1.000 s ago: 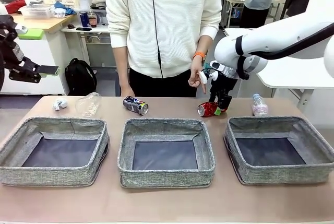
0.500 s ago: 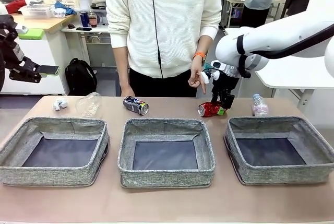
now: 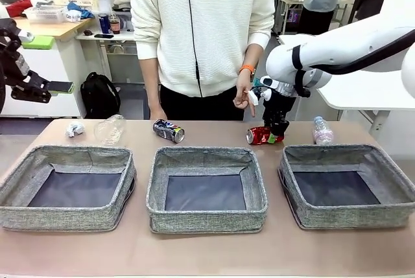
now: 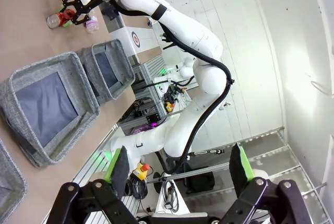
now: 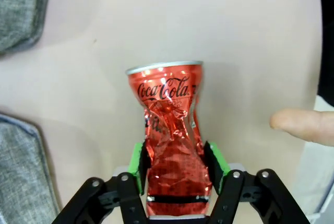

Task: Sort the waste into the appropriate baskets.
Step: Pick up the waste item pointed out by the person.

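This is a robotics lab. Far to the left of the right gripper [image 3: 273, 137], beyond the table, a light wooden workbench [image 3: 55, 30] is crowded with plastic trays and bottles, and a black fabric backpack [image 3: 99, 94] sits on the floor beside it. Behind that gripper, its white jointed robot arm [image 4: 177, 25] rises from a base among loose cables, with a red-and-yellow emergency stop button [image 4: 142, 169] nearby.

— How does my right arm [image 3: 350, 46] look, over the tabletop [image 3: 207, 255]?
— I see glossy white shells and black bands at the joints. My right gripper [image 3: 277, 137] is black with green pads [image 5: 136, 164].
— And my left gripper [image 4: 179, 166]?
— Same black fingers, green pads, small pins at the knuckles. The person [image 3: 201, 45] beyond the tabletop wears a cream ribbed sweater [image 3: 220, 6], dark trousers [image 3: 194, 106] and an orange wristband [image 3: 247, 68].
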`<state>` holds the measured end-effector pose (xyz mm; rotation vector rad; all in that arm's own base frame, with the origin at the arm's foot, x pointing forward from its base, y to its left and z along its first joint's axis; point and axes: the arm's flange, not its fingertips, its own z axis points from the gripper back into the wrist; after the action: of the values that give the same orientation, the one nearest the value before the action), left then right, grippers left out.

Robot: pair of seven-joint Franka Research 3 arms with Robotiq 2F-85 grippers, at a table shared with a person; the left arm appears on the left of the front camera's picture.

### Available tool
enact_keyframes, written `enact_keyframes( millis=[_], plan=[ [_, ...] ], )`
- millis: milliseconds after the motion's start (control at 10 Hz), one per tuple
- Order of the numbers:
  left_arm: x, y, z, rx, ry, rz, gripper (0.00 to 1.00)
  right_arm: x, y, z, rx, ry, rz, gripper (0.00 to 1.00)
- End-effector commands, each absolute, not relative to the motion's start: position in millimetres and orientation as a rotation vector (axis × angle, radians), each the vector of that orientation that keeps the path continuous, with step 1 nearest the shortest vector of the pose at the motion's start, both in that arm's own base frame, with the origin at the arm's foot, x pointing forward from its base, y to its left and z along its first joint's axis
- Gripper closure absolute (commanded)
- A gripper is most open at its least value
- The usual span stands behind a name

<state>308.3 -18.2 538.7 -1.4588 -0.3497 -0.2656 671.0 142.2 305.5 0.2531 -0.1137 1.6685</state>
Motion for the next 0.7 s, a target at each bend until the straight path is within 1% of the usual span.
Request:
enact_keyframes(
  millis=[0, 400, 600],
  plan=[
    [307.8, -19.2, 538.5, -1.478, -0.369, -0.286, 0.00, 672.3, 143.0, 304.7, 0.203, -0.099, 1.650, 1.00],
    [307.8, -19.2, 538.5, -1.478, -0.369, -0.286, 0.00, 673.0, 142.2, 304.4, 0.210, -0.084, 1.639, 1.00],
    [307.8, -19.2, 538.5, -1.478, -0.369, -0.286, 0.00, 672.6, 138.6, 307.8, 0.267, -0.095, 1.636, 1.00]
  ],
)
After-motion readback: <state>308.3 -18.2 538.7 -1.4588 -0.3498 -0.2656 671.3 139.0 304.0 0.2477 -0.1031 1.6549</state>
